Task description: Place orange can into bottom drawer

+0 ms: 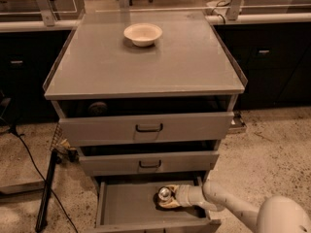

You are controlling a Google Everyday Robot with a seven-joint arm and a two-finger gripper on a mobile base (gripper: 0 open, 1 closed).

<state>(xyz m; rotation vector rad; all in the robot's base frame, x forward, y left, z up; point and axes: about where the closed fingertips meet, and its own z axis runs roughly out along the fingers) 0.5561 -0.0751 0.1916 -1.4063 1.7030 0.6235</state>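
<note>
The gripper [167, 201] reaches from the right into the open bottom drawer [126, 208], its jaws closed around the upright orange can [164, 194] at the drawer's right side. If the jaws part before the can rests flat, it may topple and roll. A hasty withdrawal could knock it over.

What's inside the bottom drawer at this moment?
The orange can, silver top up, is right of centre in the bottom drawer, the gripper at it from the right. Bare grey floor lies left. The can's lower body and the drawer's rear, under the middle drawer, are hidden.
</note>
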